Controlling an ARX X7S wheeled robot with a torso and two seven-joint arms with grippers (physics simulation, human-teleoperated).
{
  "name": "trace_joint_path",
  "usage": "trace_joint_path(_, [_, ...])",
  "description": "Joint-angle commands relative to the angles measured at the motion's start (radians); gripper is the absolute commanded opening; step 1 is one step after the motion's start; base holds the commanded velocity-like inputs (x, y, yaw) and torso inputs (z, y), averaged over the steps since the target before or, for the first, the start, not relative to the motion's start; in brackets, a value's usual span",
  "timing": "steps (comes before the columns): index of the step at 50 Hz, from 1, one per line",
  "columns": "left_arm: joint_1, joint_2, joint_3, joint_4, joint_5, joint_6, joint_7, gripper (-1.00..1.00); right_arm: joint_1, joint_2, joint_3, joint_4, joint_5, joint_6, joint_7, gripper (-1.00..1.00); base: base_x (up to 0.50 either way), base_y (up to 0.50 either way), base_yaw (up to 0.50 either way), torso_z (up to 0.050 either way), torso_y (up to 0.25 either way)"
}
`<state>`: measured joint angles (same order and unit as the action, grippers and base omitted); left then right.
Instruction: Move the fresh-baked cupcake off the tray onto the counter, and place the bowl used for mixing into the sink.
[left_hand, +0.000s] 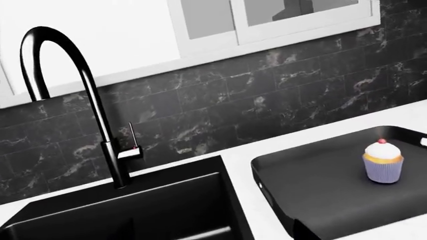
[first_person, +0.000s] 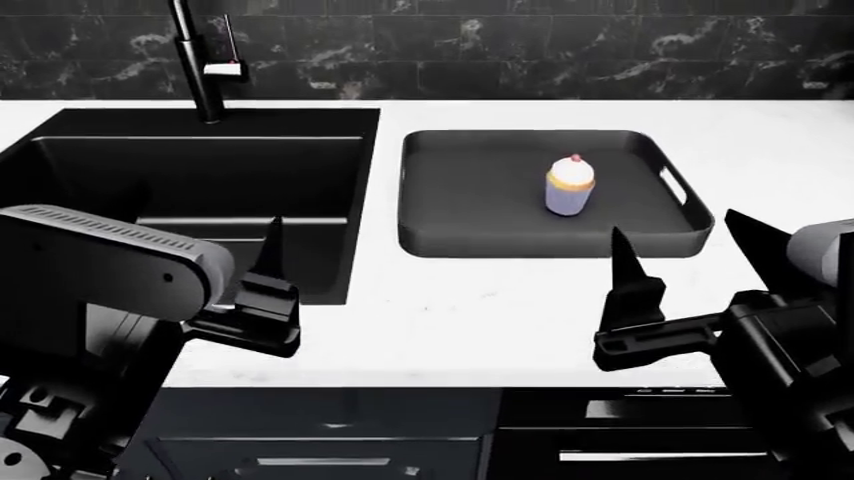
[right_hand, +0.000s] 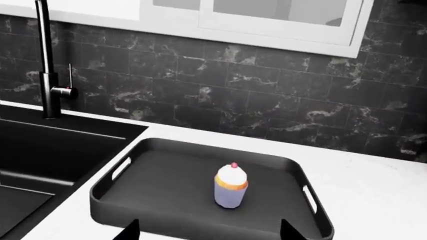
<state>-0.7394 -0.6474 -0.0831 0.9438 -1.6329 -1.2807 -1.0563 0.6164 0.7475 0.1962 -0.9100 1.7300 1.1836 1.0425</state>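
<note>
Nearest the robot, both arms hang over the front edge of the counter (first_person: 467, 320), short of the tray (first_person: 454, 215): the right gripper (first_person: 683, 262) has its jaws spread wide and holds nothing, and of the left gripper (first_person: 274, 265) both dark fingers show, spread wide too. Beyond them, the cupcake (first_person: 571, 186) stands upright near the tray's middle, cherry up, its long axis vertical. It looks light, and its frosting soft and easily smeared; the safer hold is probably low on the ribbed wrapper, squeezed gently. The tray's long side runs parallel to the counter's front edge. The sink (first_person: 187, 170) lies just beside the tray, the tap (first_person: 198, 60) behind it. No bowl appears in any view.
</note>
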Motion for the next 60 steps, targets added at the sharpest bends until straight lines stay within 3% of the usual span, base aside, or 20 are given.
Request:
trace_joint_path(1, [-0.023,-0.011,0.022,-0.009,-0.026,0.008,-0.026,1.00,-0.004,0.006,0.003,0.001,-0.003,-0.005,-0.007,1.00,0.25,0.00,0.00,0.000,0.000])
trace_joint_path(46, [-0.041,-0.042,0.045,0.001,-0.044,0.041,-0.052,1.00,-0.040,0.001,0.017,-0.028,-0.084,-0.012,-0.082,1.00,0.24,0.00,0.00,0.000,0.001])
trace_joint_path(54, [-0.030,-0.037,0.043,-0.001,-0.016,0.042,-0.027,1.00,-0.030,0.005,-0.021,0.015,-0.058,-0.010,-0.033,1.00,0.00,0.00,0.00,0.000,0.000])
trace_joint_path(60, [-0.042,-0.039,0.055,-0.004,-0.024,0.043,-0.038,1.00,0.124,0.025,-0.190,0.222,0.109,-0.018,0.124,1.00,0.00,0.00,0.00,0.000,0.000])
